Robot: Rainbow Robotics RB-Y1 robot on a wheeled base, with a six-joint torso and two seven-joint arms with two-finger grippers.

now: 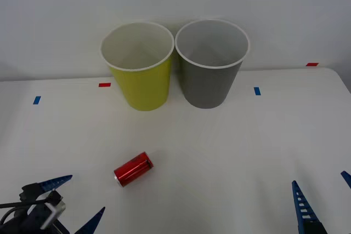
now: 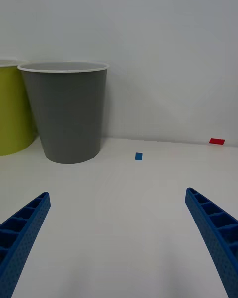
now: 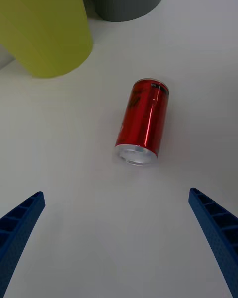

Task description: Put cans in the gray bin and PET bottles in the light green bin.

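front view looks down on a white worktop where the light green bin and the gray bin stand upright side by side near the far edge, their white rims almost touching, green on the left and gray on the right. a small red can lies on its side on the worktop, well in front of the green bin and apart from both bins. the left pincer hovers well above the worktop at the near left corner, its blue ribbed fingers spread wide and released, still short of the can and not touching it. left wrist view has the can lying between and beyond the two spread fingers, its silver end turned toward the camera, with the green bin and the gray bin behind it. the right pincer waits at the near right corner, also released with nothing in it. right wrist view faces the gray bin, with bits of blue tape and red tape on the worktop.
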